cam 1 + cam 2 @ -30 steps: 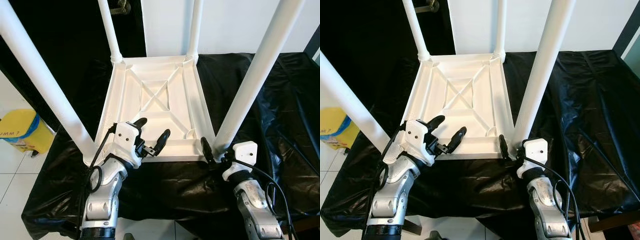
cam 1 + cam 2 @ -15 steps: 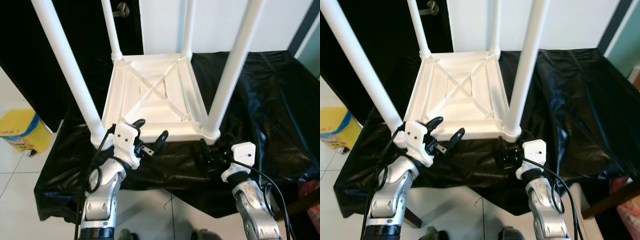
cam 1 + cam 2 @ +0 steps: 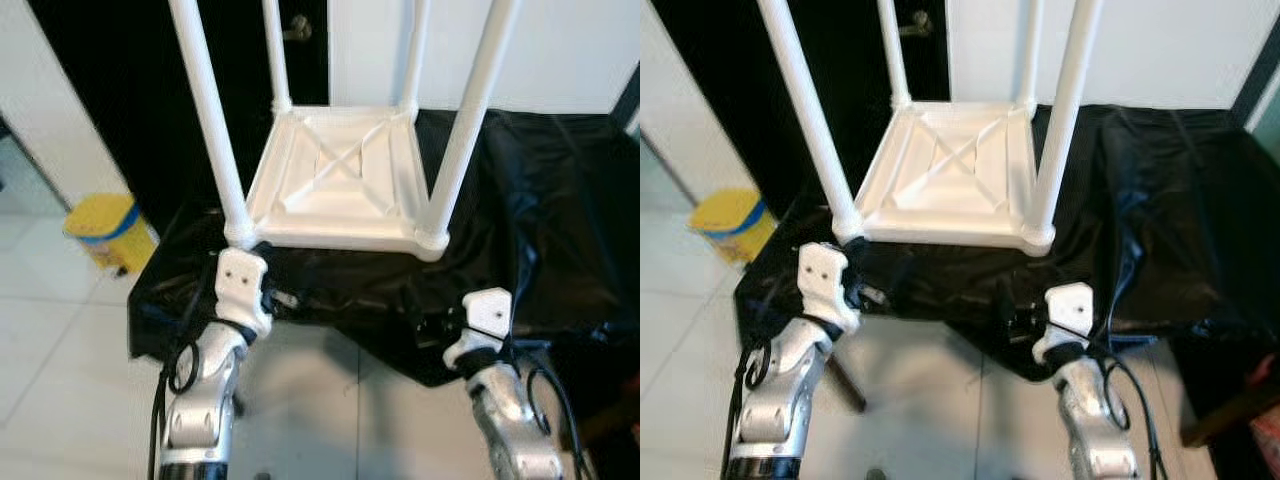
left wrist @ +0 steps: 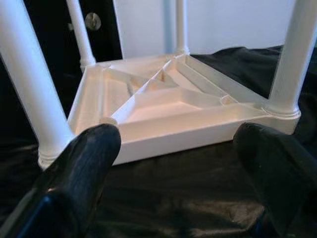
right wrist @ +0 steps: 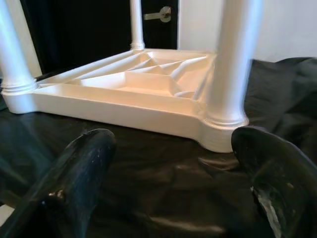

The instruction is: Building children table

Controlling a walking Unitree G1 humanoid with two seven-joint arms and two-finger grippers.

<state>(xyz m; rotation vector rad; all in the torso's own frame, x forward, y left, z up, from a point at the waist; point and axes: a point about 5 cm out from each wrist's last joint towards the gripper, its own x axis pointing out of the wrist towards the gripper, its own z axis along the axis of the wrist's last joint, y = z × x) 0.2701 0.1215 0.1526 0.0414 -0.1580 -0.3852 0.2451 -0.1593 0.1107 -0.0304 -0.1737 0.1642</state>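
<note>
Ahead of both grippers, the white children's table (image 3: 345, 180) lies upside down on a black sheet (image 3: 540, 200), its four legs pointing up. The left gripper (image 4: 173, 163) hangs just short of the table's near edge, its fingers (image 4: 84, 163) spread wide with nothing between them. The right gripper (image 5: 173, 163) sits likewise before the near right leg (image 5: 233, 64), jaws apart and empty. A yellow bin (image 3: 105, 225) stands on the floor beyond the left gripper's outer side.

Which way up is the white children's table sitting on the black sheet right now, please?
Upside down. The white children's table rests with its top flat on the black sheet, ribbed underside facing up, and all four legs pointing upward.
</note>
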